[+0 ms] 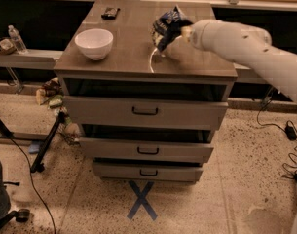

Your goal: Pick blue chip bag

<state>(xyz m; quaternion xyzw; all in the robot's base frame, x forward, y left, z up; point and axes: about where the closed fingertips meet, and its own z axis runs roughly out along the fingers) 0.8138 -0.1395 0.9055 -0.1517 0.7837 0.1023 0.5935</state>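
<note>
- So the gripper (180,32) is sitting over the right rear part of the drawer cabinet (114,65), at the end of the white arm (245,45) that's reaching in from the right.
- It's pinching the blue chip bag (166,26) by the bag's right side, so the bag is sticking out to the left of the gripper and hiding most of it.
- The bag is hanging tilted and crumpled, with its top corner pointing up and back. It's looking like it's just off the cabinet top rather than resting on it.
- A white bowl (94,43) is sitting upright on the left side of the same top, well apart from the bag.
- A small dark object (110,12) is lying at the back left of the top, behind the bowl.
- Down on the floor, a blue X (142,200) is marking the spot in front of the bottom drawer.
</note>
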